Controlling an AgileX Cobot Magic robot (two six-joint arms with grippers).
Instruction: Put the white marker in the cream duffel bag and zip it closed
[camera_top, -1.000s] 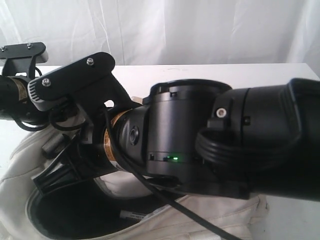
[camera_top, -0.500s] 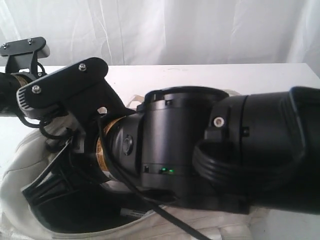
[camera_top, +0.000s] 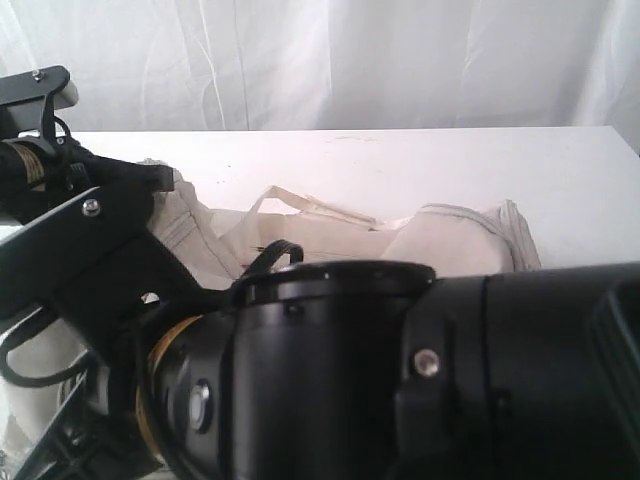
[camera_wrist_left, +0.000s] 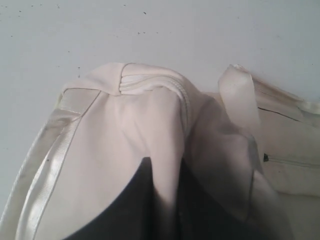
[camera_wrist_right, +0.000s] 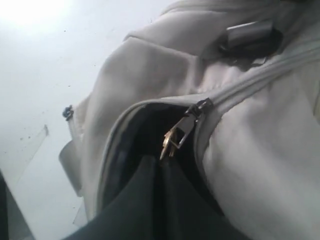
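**teleop_sam:** Since the right arm (camera_top: 450, 370) hogs the whole near side of my overview cam, I'm flying on the wrist cams. The cream duffel bag (camera_top: 440, 240) sits on the white table (camera_top: 400, 160), just past that arm. My right gripper (camera_wrist_right: 157, 167) has its jaws together with the tip right at the zipper pull (camera_wrist_right: 176, 136). I can't tell if the tab is actually pinched or only resting there. The opening (camera_wrist_right: 142, 125) gapes dark beside the pull, so the zip isn't done. My left gripper (camera_wrist_left: 164, 172) looks clamped on a fold of the bag's fabric. The white marker I can't see in any view; I'm guessing it's inside. How do I run this zip cleanly?

**rig_nerd:** When I do these, I check the tab first: tiny tug, see if the pull follows. Then I drag low and along the zip track (camera_wrist_right: 255, 77), never upward, or the whole soft bag lifts. I use the left grip as my anchor, easing the fabric the opposite way so the teeth lie flat. I go slow on the curve and watch for loose fabric bunching ahead of the pull.
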